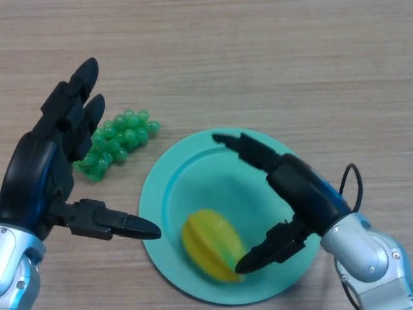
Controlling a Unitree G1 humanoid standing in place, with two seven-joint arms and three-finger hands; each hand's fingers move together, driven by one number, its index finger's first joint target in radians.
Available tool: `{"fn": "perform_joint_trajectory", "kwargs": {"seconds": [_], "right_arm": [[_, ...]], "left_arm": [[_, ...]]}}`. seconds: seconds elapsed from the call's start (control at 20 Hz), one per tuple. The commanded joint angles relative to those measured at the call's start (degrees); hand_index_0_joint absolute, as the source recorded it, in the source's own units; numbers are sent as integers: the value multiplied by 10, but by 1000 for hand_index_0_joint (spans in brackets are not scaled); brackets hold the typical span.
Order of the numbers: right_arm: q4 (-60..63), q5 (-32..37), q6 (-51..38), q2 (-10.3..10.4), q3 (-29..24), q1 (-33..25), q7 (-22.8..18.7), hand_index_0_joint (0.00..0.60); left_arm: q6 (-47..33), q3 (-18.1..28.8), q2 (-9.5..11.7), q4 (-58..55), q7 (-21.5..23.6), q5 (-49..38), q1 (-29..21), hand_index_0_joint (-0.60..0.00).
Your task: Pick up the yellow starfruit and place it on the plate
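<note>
Surface: light wood-grain laminate table [258,58], grain running left to right across the head view.

Directly on it, two items:
1. Round teal plastic plate [169,173], low in the view, a little right of centre; near rim close to the bottom edge.
2. Bunch of small glossy green plastic grapes [119,139], lying just beside the plate's upper-left rim, not touching it.
</note>
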Motion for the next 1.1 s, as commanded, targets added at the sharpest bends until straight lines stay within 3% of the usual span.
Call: {"fn": "perform_joint_trajectory", "kwargs": {"seconds": [0.05, 0.25, 0.35, 0.5, 0.6, 0.75, 0.8, 0.9, 1.1], "right_arm": [[-39, 15, -62, 2, -56, -26, -43, 0], [-86, 57, -29, 2, -126, -27, -22, 0], [-124, 111, 8, -6, -158, -22, -9, 0], [-205, 247, 84, -24, -219, -2, -35, 0], [-223, 301, 75, -32, -247, 17, -65, 0], [-220, 297, 49, -39, -245, 32, -59, 0], [-224, 292, 38, -39, -249, 50, -32, 0], [-235, 310, 43, -36, -259, 67, -17, 0], [-243, 302, 51, -36, -259, 69, -26, 0]], "left_arm": [[-95, 16, 10, -29, 22, 3, -13, 0], [-79, 7, 10, -41, 26, 8, -18, 0], [-91, 14, 9, -41, 24, 0, -13, 0], [-90, 14, 10, -33, 27, 3, -16, 0], [-80, 17, 15, -38, 31, 7, -28, 0], [-87, 10, 13, -36, 43, 14, -35, 0], [-89, 5, 13, -33, 40, 17, -34, 0], [-98, 11, 15, -32, 37, 22, -36, 0], [-105, 19, 17, -21, 35, 17, -36, 0]]}}
